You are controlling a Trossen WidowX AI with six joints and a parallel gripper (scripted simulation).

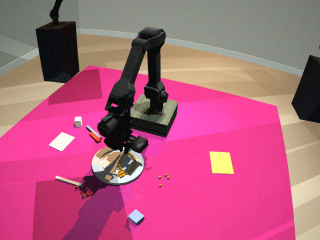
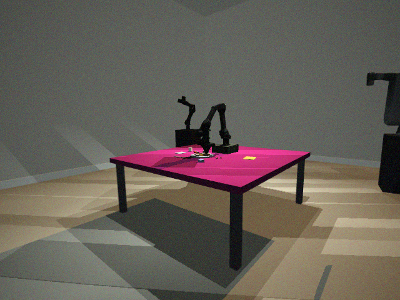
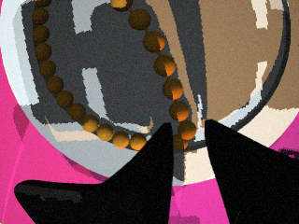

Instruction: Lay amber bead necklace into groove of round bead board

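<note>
The round bead board [image 1: 95, 167] [image 3: 10, 51] is pale and shiny, in front of the arm. A dark curved groove line shows near its rim in the wrist view. The amber bead necklace [image 1: 120, 173] [image 3: 173, 89] lies on the board as a narrow loop on one side, with beads bunched at its end away from the arm. How much of it sits in the groove I cannot tell. My gripper [image 1: 123, 150] [image 2: 206, 152] [image 3: 187, 129] is low over the board's edge by the arm, open a little, its fingertips around the loop's near end. Gaps show beside the beads; one bead is partly hidden.
Loose amber beads [image 1: 165, 175] [image 1: 87, 194] lie on both sides of the board. A pale stick [image 1: 67, 181], a blue block [image 1: 136, 216], a yellow sheet [image 1: 221, 162], a white card [image 1: 62, 141], a white cube [image 1: 78, 121] and a red-and-grey item [image 1: 94, 137] lie around it.
</note>
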